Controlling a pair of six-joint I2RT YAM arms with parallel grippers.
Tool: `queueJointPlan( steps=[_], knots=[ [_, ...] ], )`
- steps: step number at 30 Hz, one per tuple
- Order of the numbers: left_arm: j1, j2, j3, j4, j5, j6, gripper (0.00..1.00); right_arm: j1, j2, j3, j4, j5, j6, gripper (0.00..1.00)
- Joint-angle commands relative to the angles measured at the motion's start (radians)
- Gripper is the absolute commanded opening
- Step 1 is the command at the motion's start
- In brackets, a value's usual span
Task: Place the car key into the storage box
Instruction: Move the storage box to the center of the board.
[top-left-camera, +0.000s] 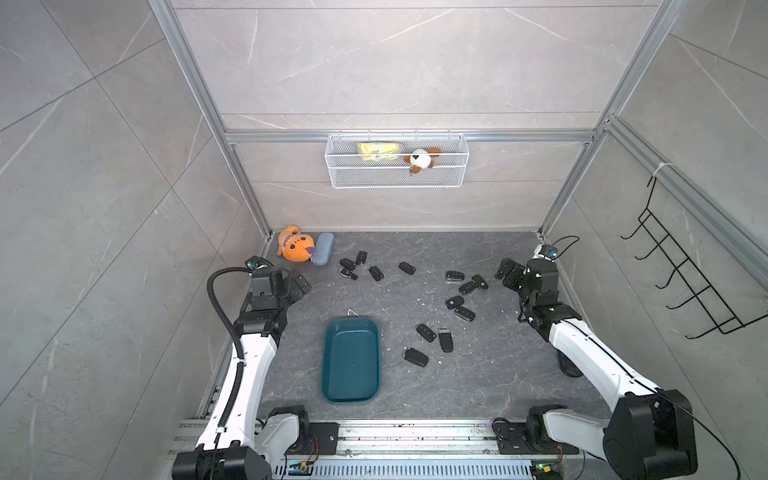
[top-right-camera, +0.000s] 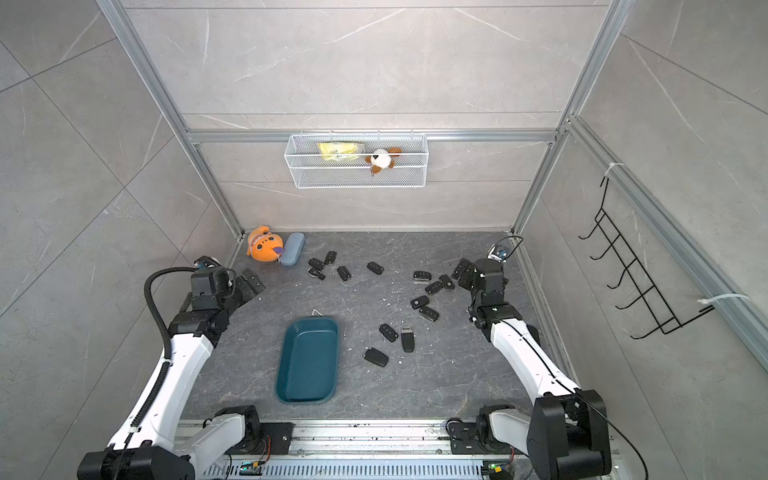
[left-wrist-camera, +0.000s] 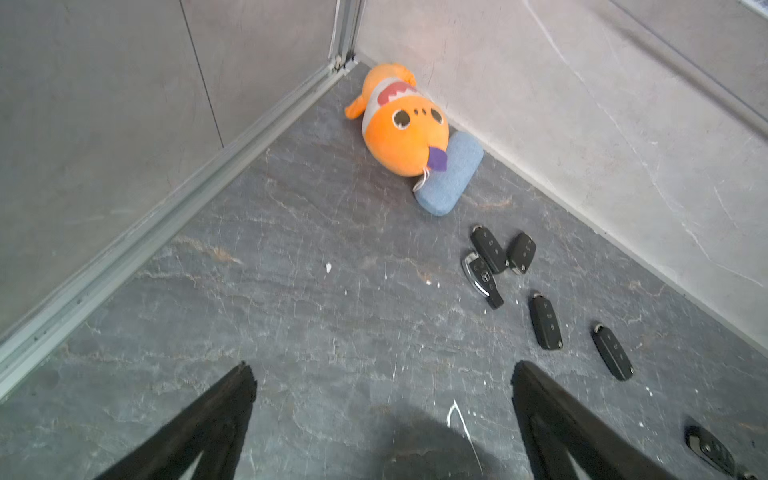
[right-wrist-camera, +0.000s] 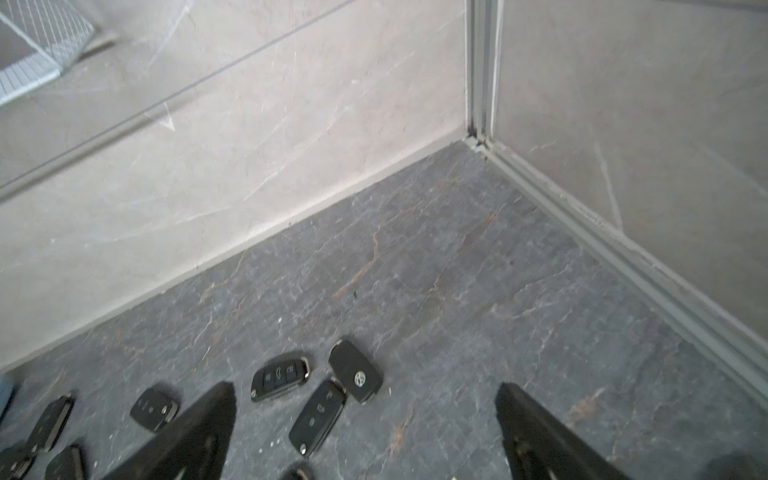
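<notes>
The storage box (top-left-camera: 351, 361) (top-right-camera: 307, 361), a dark teal bin, lies empty on the floor between my arms, towards the front. Several black car keys are scattered behind it and to its right: a left group (top-left-camera: 348, 264) (left-wrist-camera: 490, 249), a right group (top-left-camera: 467, 286) (right-wrist-camera: 318, 417), and three close to the box (top-left-camera: 426, 332). My left gripper (top-left-camera: 301, 284) (left-wrist-camera: 382, 368) hovers open at the left, over bare floor. My right gripper (top-left-camera: 505, 270) (right-wrist-camera: 365, 386) is open at the right, just beyond the right group of keys. Neither holds anything.
An orange plush toy (top-left-camera: 293, 245) and a pale blue case (top-left-camera: 323, 248) lie in the back left corner. A white wire basket (top-left-camera: 397, 166) hangs on the back wall. A black hook rack (top-left-camera: 685, 282) hangs on the right wall. Walls close three sides.
</notes>
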Motion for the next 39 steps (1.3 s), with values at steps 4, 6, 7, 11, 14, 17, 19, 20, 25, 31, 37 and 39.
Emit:
queueJointPlan(
  steps=[4, 6, 7, 11, 14, 17, 19, 20, 25, 31, 37, 39],
  knots=[
    [-0.12, -0.04, -0.07, -0.13, 0.065, -0.102, 1.0, 0.014, 0.01, -0.027, -0.06, -0.249, 0.073, 1.0],
    [-0.195, -0.026, -0.083, -0.165, 0.036, -0.127, 1.0, 0.038, 0.023, -0.026, -0.064, -0.295, 0.074, 1.0],
    [-0.237, -0.015, -0.09, -0.18, 0.024, -0.144, 1.0, 0.052, 0.026, -0.029, -0.061, -0.318, 0.068, 1.0],
    [-0.391, 0.039, -0.119, -0.21, -0.03, -0.21, 1.0, 0.092, 0.047, -0.036, -0.036, -0.413, 0.074, 1.0],
    [-0.462, 0.088, -0.143, -0.194, -0.012, -0.263, 1.0, 0.119, 0.074, -0.021, -0.058, -0.459, 0.076, 1.0],
    [-0.537, 0.158, -0.127, -0.186, -0.011, -0.28, 1.0, 0.148, 0.088, -0.009, -0.081, -0.472, 0.064, 1.0],
    [-0.58, 0.205, -0.108, -0.184, -0.016, -0.277, 1.0, 0.163, 0.085, -0.004, -0.097, -0.464, 0.058, 1.0],
    [-0.598, 0.23, -0.099, -0.182, -0.015, -0.276, 1.0, 0.169, 0.083, -0.003, -0.103, -0.462, 0.054, 1.0],
    [-0.633, 0.35, -0.056, -0.155, -0.001, -0.256, 1.0, 0.187, 0.075, 0.017, -0.151, -0.447, 0.038, 1.0],
    [-0.636, 0.5, 0.03, -0.13, -0.009, -0.207, 1.0, 0.195, 0.062, 0.038, -0.196, -0.429, 0.023, 1.0],
    [-0.637, 0.613, 0.132, -0.096, 0.01, -0.196, 1.0, 0.2, 0.043, 0.038, -0.223, -0.415, 0.025, 1.0],
    [-0.635, 0.648, 0.162, -0.096, 0.011, -0.187, 1.0, 0.202, 0.035, 0.035, -0.227, -0.411, 0.027, 1.0]
  ],
)
